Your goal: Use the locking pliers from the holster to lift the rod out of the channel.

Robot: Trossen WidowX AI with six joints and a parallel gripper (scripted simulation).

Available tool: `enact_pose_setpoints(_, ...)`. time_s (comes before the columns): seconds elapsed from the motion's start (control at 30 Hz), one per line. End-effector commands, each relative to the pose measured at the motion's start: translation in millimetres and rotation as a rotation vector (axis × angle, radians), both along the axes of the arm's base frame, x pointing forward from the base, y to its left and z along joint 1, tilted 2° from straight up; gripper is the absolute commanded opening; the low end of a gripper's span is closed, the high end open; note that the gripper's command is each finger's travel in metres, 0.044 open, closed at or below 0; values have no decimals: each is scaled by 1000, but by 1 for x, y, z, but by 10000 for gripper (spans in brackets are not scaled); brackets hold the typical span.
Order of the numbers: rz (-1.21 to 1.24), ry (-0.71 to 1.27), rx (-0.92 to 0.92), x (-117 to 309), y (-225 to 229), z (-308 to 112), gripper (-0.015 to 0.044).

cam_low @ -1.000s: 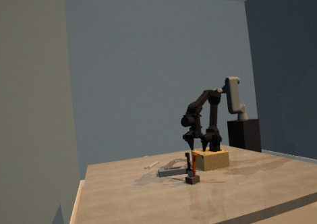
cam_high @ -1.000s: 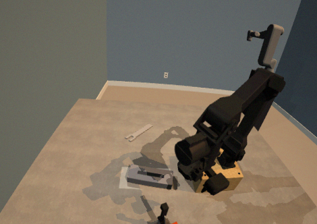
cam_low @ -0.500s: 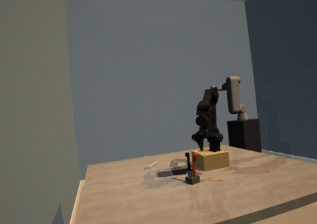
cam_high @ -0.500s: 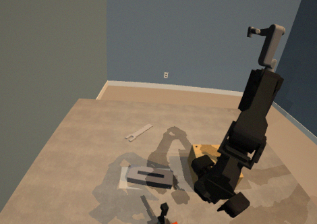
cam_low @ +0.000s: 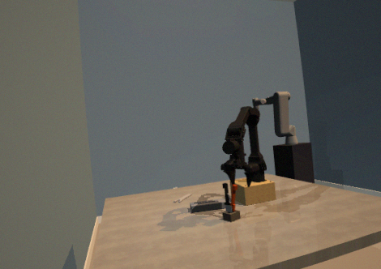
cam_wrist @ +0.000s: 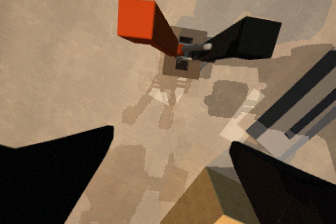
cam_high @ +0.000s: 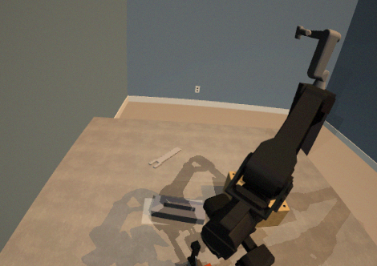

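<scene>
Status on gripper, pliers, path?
Gripper open, jaws hold nothing. Pliers upright in holster, handles spread. Nothing seen between jaws and handles; channel block off to one side.

A forked wrench (cam_high: 167,156) (cam_low: 183,198) lies in a wall outlet's (cam_high: 197,89) foreground.A pale wrench (cam_high: 167,156) (cam_low: 183,198) lies flat on the table (cam_high: 76,180) (cam_low: 146,243).

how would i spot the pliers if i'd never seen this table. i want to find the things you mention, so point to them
Find the yellowish box (cam_high: 273,218) (cam_low: 256,193) (cam_wrist: 215,195) under the black arm. Near it a small dark block (cam_low: 231,216) (cam_wrist: 169,67) holds the pliers (cam_low: 233,197) (cam_wrist: 136,20) upright. Only they have one orange handle and one black.
</scene>
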State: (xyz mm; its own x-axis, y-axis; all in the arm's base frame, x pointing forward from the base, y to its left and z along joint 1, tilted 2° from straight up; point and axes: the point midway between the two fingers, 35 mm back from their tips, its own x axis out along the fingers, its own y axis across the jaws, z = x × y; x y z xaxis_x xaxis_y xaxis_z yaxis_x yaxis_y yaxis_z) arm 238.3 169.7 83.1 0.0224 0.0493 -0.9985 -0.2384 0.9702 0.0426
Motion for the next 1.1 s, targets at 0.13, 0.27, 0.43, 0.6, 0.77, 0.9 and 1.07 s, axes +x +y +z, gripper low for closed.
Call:
enact_pose_setpoints(0.13,2,2,0,28,7,-6,440)
enact_pose_setpoints(0.27,2,2,0,29,7,-6,440)
enact_pose_setpoints(0.43,2,0,0,44,11,-5,440)
enact_pose_setpoints(0.6,2,-1,1,64,15,-4,440)
enact_pose_setpoints(0.77,2,-2,1,68,17,-5,440)
enact_pose_setpoints(0.9,2,-2,1,68,17,-9,440)
enact_pose_setpoints(1.07,2,-2,1,69,17,-17,440)
